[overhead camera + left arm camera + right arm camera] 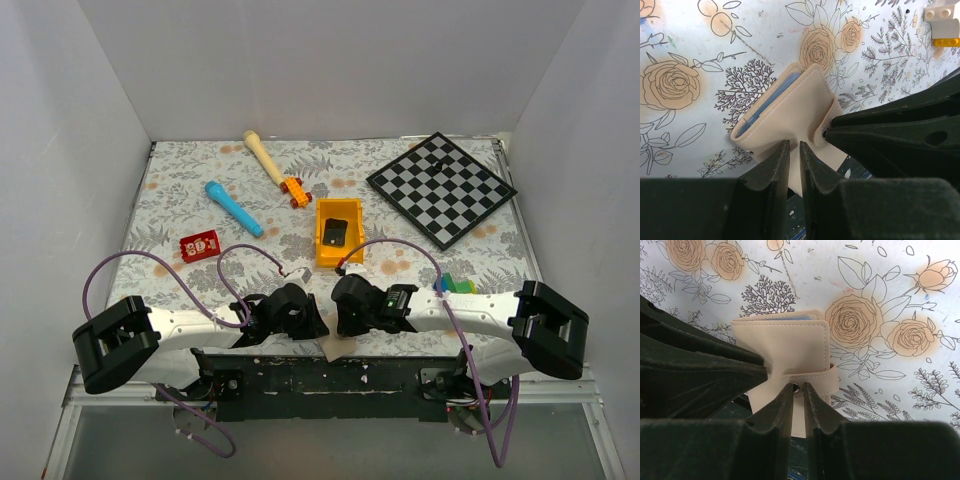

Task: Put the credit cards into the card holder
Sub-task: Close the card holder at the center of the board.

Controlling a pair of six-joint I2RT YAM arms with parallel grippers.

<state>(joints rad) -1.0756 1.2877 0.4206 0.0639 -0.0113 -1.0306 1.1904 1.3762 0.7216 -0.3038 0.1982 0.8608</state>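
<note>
The tan card holder (790,107) lies folded at the table's near edge, with pale blue lining (771,102) showing at its open side. From above only a tan corner of the card holder (335,347) shows under the two wrists. My left gripper (791,150) is shut on the holder's near cover. My right gripper (799,390) is shut on the card holder (782,347) at its snap tab (812,381), fingertips beside the metal snap. A red credit card (200,245) with white markings lies flat far left of my left gripper (312,328) and my right gripper (343,328).
A yellow-orange bin (339,232) holding a dark item stands just beyond the grippers. A chessboard (441,188) lies at back right, with a blue marker (233,208) and a wooden stick with an orange toy (275,165) at back left. Small bricks (458,284) sit by the right arm.
</note>
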